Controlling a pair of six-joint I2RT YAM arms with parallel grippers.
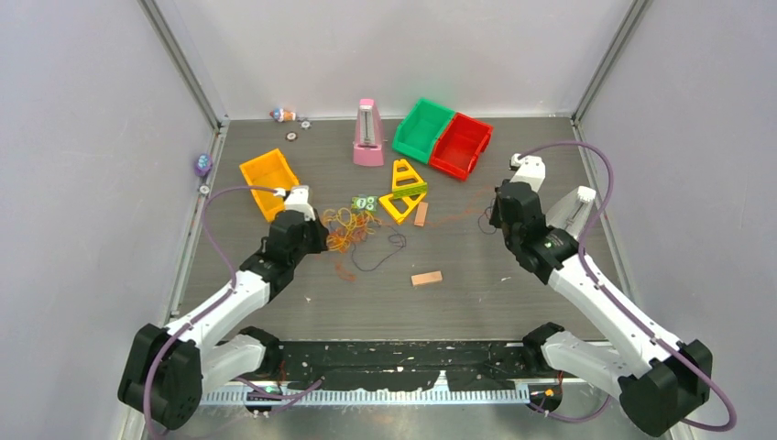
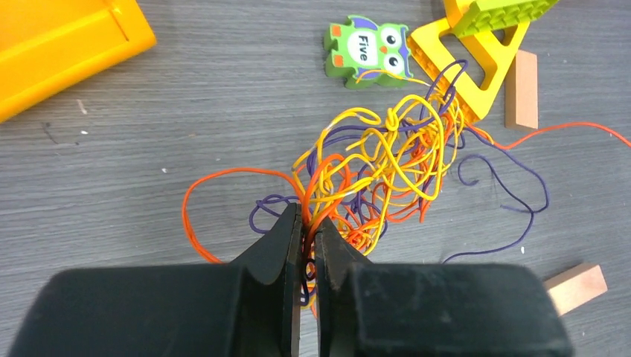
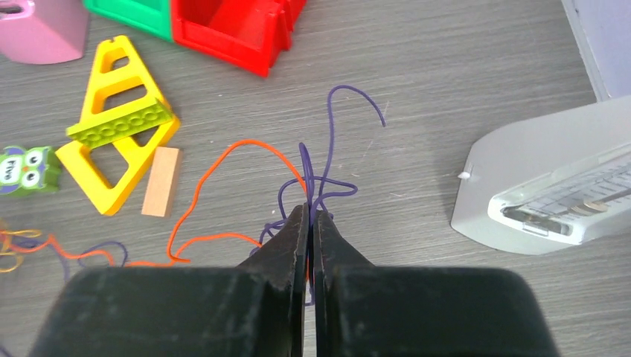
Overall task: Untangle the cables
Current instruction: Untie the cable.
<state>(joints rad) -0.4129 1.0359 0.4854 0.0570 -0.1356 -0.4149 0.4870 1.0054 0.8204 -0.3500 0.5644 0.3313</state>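
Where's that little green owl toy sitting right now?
In the overhead view, the green owl toy lies near the table's middle, slightly left. It is right beside the yellow triangle frame and just beyond the tangled cables.

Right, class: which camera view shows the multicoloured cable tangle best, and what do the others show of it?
Left wrist view: the cable tangle fills mid-frame, with yellow, orange and purple strands distinct. The top view shows it as a small clump. The right wrist view catches just trailing orange and purple strands.

Green owl block (image 2: 368, 50), 12 o'clock in left wrist view: "Five" printed on its belly. Grey metronome (image 3: 551, 186), 3 o'clock in right wrist view: tick marks unreadable.
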